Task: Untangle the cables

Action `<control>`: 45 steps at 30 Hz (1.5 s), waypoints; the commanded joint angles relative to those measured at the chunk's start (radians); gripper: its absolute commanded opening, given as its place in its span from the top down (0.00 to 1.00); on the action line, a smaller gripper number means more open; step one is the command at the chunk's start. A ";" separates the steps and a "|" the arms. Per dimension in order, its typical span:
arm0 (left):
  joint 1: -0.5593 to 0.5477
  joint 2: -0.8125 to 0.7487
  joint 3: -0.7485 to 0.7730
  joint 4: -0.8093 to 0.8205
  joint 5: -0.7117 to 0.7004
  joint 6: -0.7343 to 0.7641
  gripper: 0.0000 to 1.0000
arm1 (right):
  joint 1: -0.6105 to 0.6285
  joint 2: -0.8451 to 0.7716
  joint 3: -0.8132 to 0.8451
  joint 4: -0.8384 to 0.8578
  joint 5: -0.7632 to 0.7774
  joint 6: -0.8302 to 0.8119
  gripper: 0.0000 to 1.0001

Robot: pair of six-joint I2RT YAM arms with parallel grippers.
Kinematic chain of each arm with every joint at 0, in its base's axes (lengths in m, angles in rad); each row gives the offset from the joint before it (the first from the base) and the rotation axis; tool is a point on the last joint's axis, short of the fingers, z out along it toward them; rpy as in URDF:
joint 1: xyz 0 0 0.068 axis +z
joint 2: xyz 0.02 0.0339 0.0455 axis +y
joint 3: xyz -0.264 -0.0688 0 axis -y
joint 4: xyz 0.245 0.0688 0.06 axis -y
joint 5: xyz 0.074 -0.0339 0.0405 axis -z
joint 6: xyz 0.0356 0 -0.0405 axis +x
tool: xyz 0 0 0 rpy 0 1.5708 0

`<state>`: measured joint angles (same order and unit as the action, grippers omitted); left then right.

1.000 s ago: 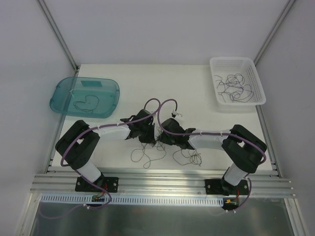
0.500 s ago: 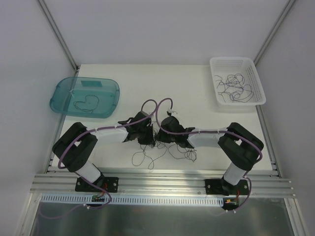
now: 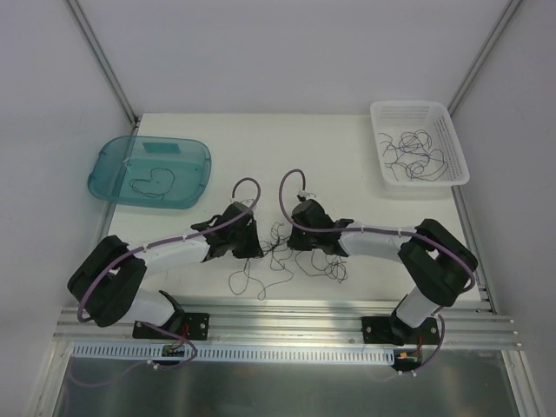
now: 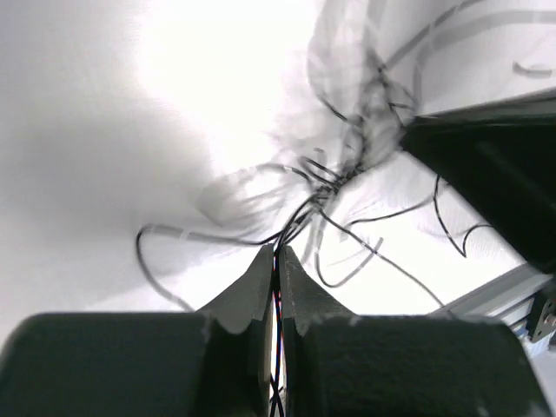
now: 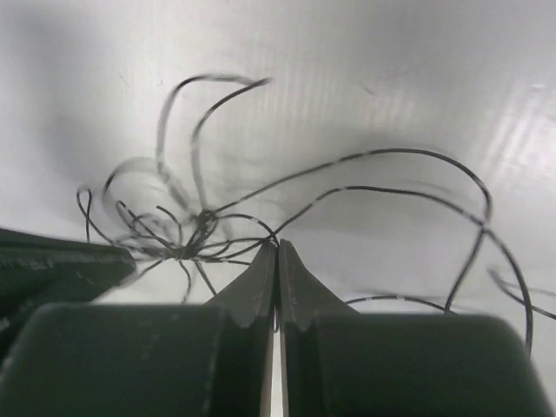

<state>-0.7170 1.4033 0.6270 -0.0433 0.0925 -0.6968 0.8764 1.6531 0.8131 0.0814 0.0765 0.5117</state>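
Down on the white table (image 3: 347,174), both arms reach in toward the middle and meet low over the tangle of cables (image 3: 278,236), which lies on the table between the two grippers. The left gripper (image 4: 278,257) is pressed narrow, its two fingers closed on a few dark strands that run up between the tips and out into the knot. The strands ahead of it are blurred in the left wrist view. The right gripper (image 5: 278,250) is also pressed tight, finger against finger. One strand curves down to its tips, but I cannot tell whether it is pinched there or only passes just beside them. In the right wrist view the knot sits just left of those tips, with long thin loops fanning up and to the right across the table. From above, more loose loops trail from the knot toward the near edge, one bunch below the left gripper and another below the right one. Well apart from all this, a teal tray (image 3: 102,178) sits at the left side of the table with a single cable (image 3: 152,181) curled inside it. A white basket (image 3: 448,130) stands at the far right corner, holding several more loose wires (image 3: 415,148) in a heap.
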 commanded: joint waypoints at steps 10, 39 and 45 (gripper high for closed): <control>0.060 -0.205 -0.061 -0.073 -0.057 -0.035 0.83 | -0.025 -0.202 0.012 -0.241 0.033 -0.176 0.99; -0.084 0.011 0.034 0.128 -0.006 0.083 0.93 | 0.044 -0.233 0.113 -0.278 -0.049 -0.266 0.99; -0.043 -0.139 0.027 0.005 -0.154 0.088 1.00 | 0.000 -0.341 0.057 -0.425 0.091 -0.291 0.99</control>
<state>-0.7944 1.3666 0.6319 0.0422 0.0669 -0.6018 0.9134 1.4170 0.8890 -0.2424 0.0624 0.2497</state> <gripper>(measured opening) 0.009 0.015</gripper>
